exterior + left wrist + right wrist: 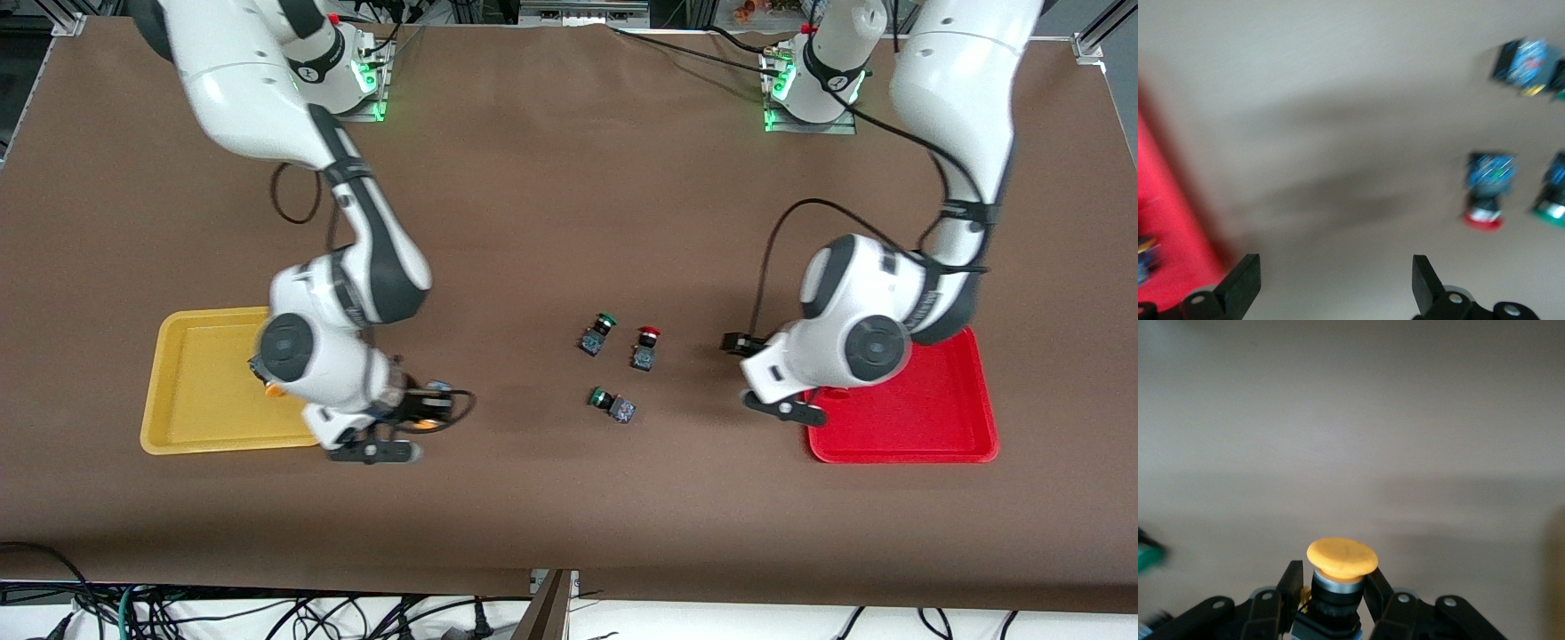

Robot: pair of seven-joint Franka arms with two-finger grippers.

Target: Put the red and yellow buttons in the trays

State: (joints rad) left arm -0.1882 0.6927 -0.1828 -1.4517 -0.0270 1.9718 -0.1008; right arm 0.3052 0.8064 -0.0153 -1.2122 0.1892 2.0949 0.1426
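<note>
Right hand (pixel 1336 600) was clamped on a yellow button (pixel 1341 570), over bare bench (pixel 551 498) just beside the yellow tray (pixel 191 427). A second yellow cap (pixel 274 388) showed in that tray, mostly hidden by the arm. Left hand (pixel 1335 283) was spread wide and held nothing, over the bench beside the red tray (pixel 925 436). A red button (pixel 646 345) lay mid-bench, next to one green button (pixel 597 333); another green button (pixel 612 404) lay nearer the camera. A blurred switch body (pixel 1145 257) lay in the red tray.
</note>
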